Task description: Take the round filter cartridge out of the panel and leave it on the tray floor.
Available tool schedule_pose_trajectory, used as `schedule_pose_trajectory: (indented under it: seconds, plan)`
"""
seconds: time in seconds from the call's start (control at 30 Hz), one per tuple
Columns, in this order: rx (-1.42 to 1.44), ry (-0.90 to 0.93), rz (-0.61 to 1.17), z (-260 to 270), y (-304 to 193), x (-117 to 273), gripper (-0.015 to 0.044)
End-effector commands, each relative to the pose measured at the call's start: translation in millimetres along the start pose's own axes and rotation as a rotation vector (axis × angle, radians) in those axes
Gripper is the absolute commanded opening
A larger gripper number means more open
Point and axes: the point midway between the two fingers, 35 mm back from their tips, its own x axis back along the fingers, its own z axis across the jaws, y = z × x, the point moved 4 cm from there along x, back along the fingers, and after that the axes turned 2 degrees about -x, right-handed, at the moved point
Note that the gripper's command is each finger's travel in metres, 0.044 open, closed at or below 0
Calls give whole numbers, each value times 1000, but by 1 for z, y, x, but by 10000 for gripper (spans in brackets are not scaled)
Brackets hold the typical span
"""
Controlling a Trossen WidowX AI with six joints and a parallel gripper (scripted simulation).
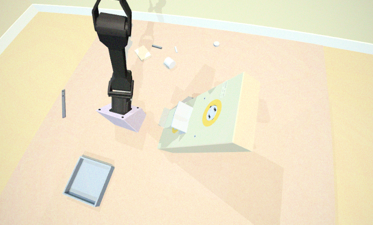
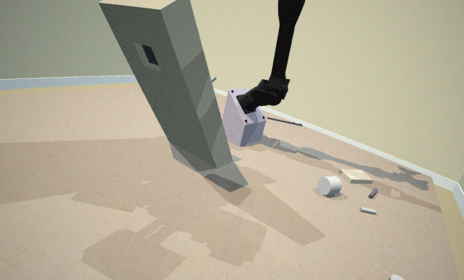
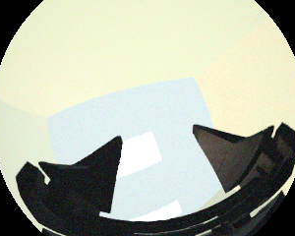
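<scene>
The round filter cartridge [image 1: 211,112] sits in the service panel [image 1: 221,133] [image 2: 164,75], inside a yellow ring [image 1: 218,103]. Its pale face shows two dark slots in the top view. The exterior view shows the panel's back, so the cartridge is hidden there. The tray [image 1: 89,177] at the lower left is empty. My gripper [image 3: 157,134] is open, its two dark fingers wide apart with nothing between them. It is out of the top and exterior views, so its distance from the panel cannot be told; the wrist view shows only pale surfaces and bright white patches beyond the fingers.
The arm rises from a lilac base block [image 1: 129,121] [image 2: 235,123] left of the panel. A white box [image 1: 182,117] stands out from the panel's lower part. A white cylinder [image 1: 169,62] [image 2: 329,185], a cream block [image 1: 142,53] [image 2: 356,176] and a grey bar [image 1: 63,103] lie around.
</scene>
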Motion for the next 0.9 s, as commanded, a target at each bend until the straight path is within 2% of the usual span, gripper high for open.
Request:
schedule_pose_trajectory:
  seconds: [0.0, 0.17, 0.37, 0.67, 0.87]
  plan:
    - [8, -5, -7, -2, 2, 0, 374]
    - [205, -129, -184, -43, 52, -4, 243]
    - [438, -284, -402, -76, 120, 11, 95]
    - [712, -486, -693, -85, 206, 58, 95]
    - [916, -662, -960, -64, 264, 123, 95]
